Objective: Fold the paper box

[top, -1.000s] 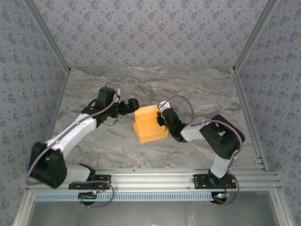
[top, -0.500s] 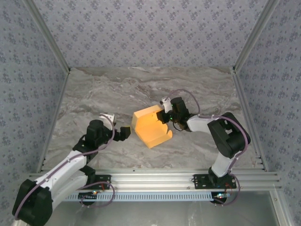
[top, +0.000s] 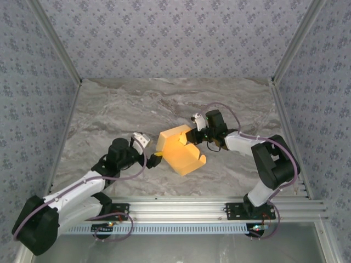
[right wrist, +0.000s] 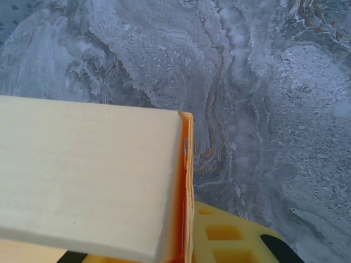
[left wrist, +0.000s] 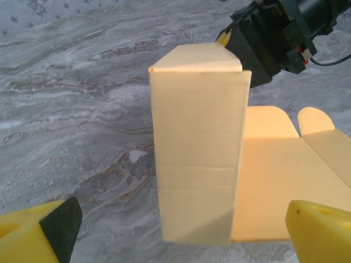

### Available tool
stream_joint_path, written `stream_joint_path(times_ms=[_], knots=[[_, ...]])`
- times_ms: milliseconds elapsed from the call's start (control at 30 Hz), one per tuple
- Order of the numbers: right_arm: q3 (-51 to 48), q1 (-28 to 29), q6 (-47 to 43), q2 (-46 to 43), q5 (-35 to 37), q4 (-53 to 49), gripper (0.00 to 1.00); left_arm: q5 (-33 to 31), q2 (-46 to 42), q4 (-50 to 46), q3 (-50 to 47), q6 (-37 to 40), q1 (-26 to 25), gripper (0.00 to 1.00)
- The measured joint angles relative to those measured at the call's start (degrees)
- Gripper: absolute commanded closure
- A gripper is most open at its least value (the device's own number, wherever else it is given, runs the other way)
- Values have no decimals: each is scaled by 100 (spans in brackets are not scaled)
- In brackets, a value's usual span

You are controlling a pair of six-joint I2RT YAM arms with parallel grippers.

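Since half a second ago my left arm has swung forward again from the lower left of the top view, bringing the left gripper [top: 155, 159] up beside the box [top: 178, 150], and the box has turned a little and sits slightly lower in frame. The box rests on the table [top: 109, 109] just right of centre, part-formed, its long axis running from upper left to lower right. On my left wrist feed one wall [left wrist: 197, 159] stands upright dead ahead, with flat panels and rounded flaps [left wrist: 285, 164] lying on the marble to its right. My left fingers [left wrist: 321, 233] sit in the two bottom corners of that feed, spread wide, holding nothing, with the wall between and beyond them. The right gripper [top: 192, 136] is at the box's upper-right edge. On the right wrist feed a card panel [right wrist: 88, 175] lies against the yellow finger [right wrist: 230, 235], so I judge those jaws to be pinching the card, though I cannot see the second finger. The left gripper is the free one and close to the near corner. I judge the next step to be a short, straight advance onto that upright wall while the right lets go of the card as the left closes.
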Motion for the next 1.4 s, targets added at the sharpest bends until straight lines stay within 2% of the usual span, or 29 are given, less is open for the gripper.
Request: stream_joint_path(times_ms=[267,467,667,867,1100,1233,1400], knots=[[-2,116,-22,-4,-35,-74,85,146,474,0,334,-17,0,18],[0,179,-24,-7,-35,-127,85,201,610,-79,476,-46,0,36],[0,201,-33,-94,-28,-175,86,389,754,-256,667,-20,0,47],[-122,315,129,-247,339,-15,86,546,1003,-304,817,-153,7,58],[-413,487,417,-317,656,431,79,638,1082,-315,872,-271,4,66],[-518,511,420,-372,717,588,77,658,1064,-350,896,-291,4,67],[-654,623,516,-544,1080,857,81,678,881,-409,916,-378,4,71]])
